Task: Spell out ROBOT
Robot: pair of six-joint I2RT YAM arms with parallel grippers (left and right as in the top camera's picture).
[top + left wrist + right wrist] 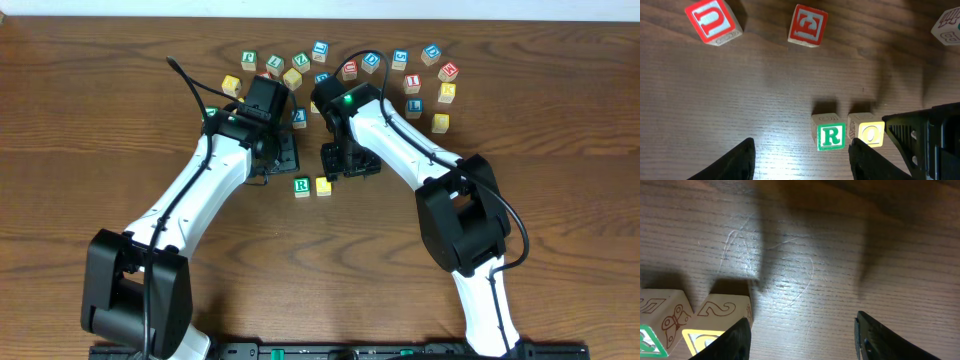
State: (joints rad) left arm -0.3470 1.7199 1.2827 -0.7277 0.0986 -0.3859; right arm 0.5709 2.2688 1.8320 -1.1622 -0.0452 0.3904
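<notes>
The green-framed R cube (302,186) and a yellow-faced O cube (323,185) stand side by side, almost touching, at the middle of the table. In the left wrist view the R cube (830,136) lies just ahead of my left gripper (802,162), close to its right finger (867,162), with the O cube (870,134) to the right of it. That gripper (283,172) is open and holds nothing. My right gripper (800,340) is open over bare wood, its left finger (730,340) beside the O cube (710,325). Most other letters are too small to read.
Several lettered cubes (400,57) in green, blue, red and yellow are scattered along the back of the table. A blue cube (299,117) sits between the two arms. Two red-lettered cubes (714,21) (807,25) lie ahead of the left gripper.
</notes>
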